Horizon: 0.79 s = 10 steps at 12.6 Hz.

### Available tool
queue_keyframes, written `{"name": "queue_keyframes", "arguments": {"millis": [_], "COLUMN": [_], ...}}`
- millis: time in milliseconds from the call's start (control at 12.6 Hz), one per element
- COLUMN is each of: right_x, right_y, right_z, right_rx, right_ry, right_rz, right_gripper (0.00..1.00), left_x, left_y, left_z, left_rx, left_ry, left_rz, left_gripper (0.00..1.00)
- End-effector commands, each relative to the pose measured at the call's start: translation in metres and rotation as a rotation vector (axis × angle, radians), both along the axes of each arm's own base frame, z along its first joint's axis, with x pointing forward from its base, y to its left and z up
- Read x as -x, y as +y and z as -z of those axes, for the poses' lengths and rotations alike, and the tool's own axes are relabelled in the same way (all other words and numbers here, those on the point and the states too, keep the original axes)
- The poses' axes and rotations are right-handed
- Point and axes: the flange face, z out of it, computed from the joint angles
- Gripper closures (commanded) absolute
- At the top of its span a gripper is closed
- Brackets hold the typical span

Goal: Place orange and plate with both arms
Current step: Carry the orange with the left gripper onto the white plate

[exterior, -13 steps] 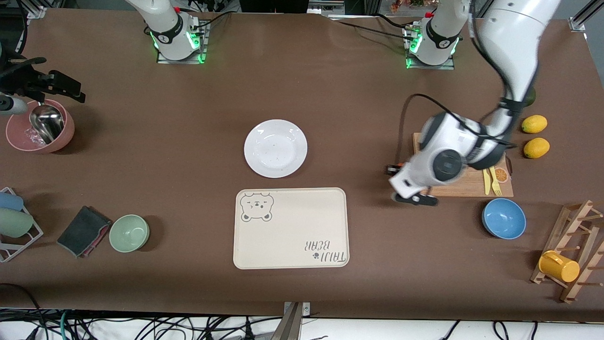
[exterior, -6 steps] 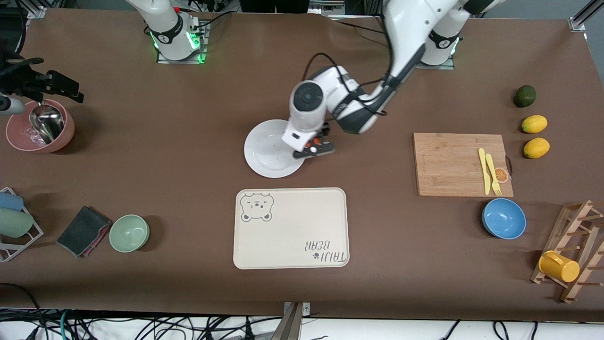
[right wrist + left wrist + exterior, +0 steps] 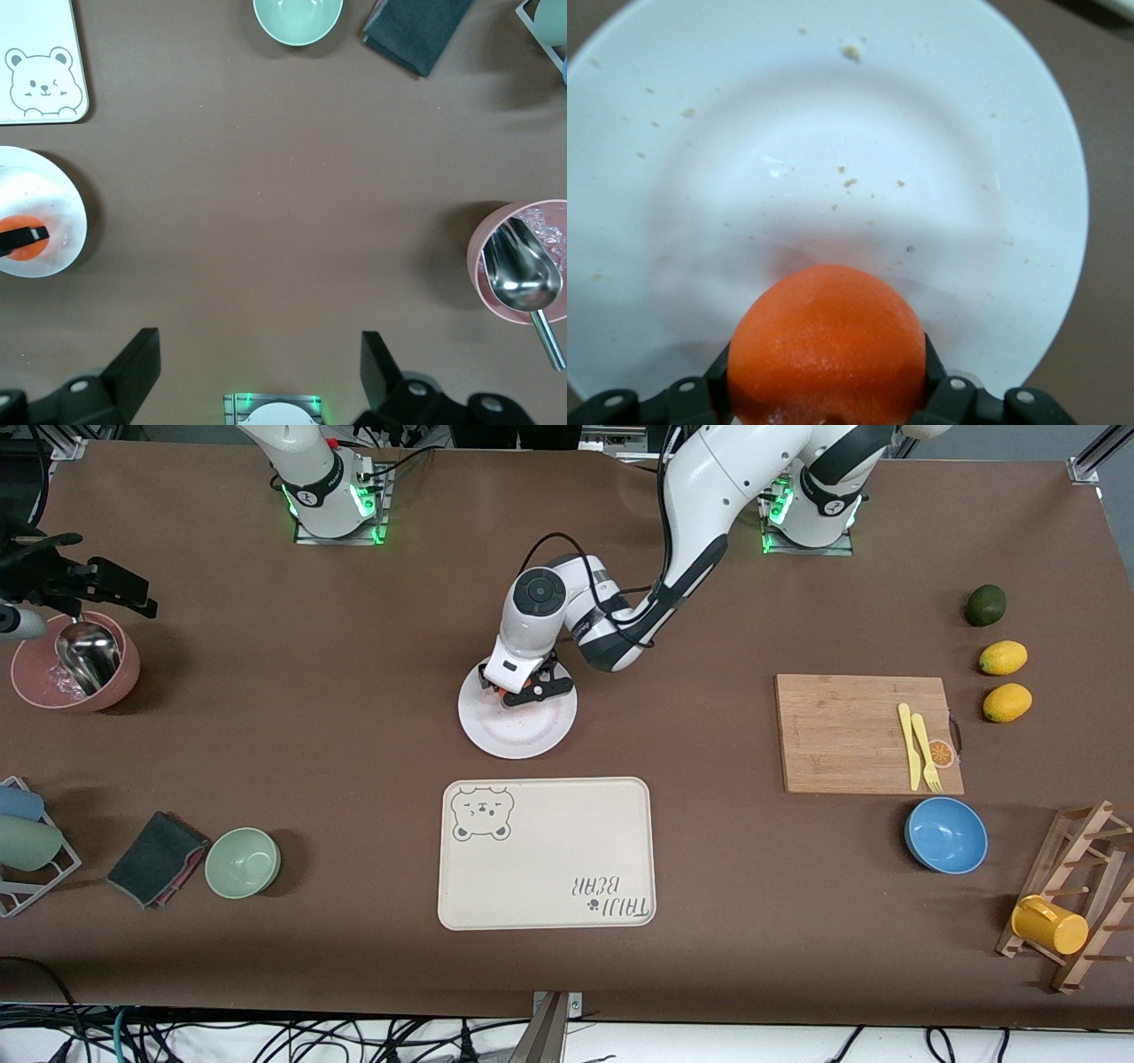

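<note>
The white plate lies in the middle of the table, farther from the front camera than the cream tray. My left gripper is shut on the orange and holds it low over the part of the plate farthest from the front camera. In the left wrist view the orange sits between the black fingers over the crumb-flecked plate. I cannot tell whether the orange touches the plate. My right gripper is open and empty, high over the table, and it waits. The right wrist view also shows the plate and the orange.
A cream bear-print tray lies nearer the front camera than the plate. A cutting board, a blue bowl, two lemons and a green fruit are toward the left arm's end. A green bowl, a dark cloth and a pink bowl are toward the right arm's end.
My left gripper has carried the orange from beside the cutting board across to the plate and come down low over it. The right arm has not moved.
</note>
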Motion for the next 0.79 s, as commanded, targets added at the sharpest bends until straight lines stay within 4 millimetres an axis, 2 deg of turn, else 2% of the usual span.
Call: {"name": "queue_keyframes", "arguments": {"millis": [0,79,159,397,635,715], "right_x": [-0.002,-0.002,-0.002,-0.002,-0.002,-0.002], "right_y": [0.002,0.002,0.002,0.002,0.004,0.003], "right_z": [-0.005,-0.005,-0.005,-0.005,-0.006,-0.005], "right_rx": [0.009,0.009,0.009,0.009,0.006,0.006], "right_ry": [-0.005,-0.007,-0.005,-0.005,-0.008,-0.007], "right_rz": [-0.010,-0.009,-0.010,-0.012,-0.012,-0.010], "right_gripper": [0.00,0.00,0.00,0.00,0.00,0.00], "left_x": [-0.007,-0.011,-0.019,-0.039,-0.069,-0.085], "left_y": [-0.008,-0.005,-0.002,0.025,0.069,0.087], "left_z": [-0.007,-0.012,-0.025,-0.055,-0.079,-0.092], "left_rx": [0.013,0.010,0.012,-0.068,-0.140,-0.151], "left_ry": [-0.017,-0.015,-0.028,0.004,0.060,0.081], "left_rz": [-0.009,-0.017,-0.023,-0.007,0.058,0.072], "left_gripper": [0.00,0.00,0.00,0.00,0.00,0.00]}}
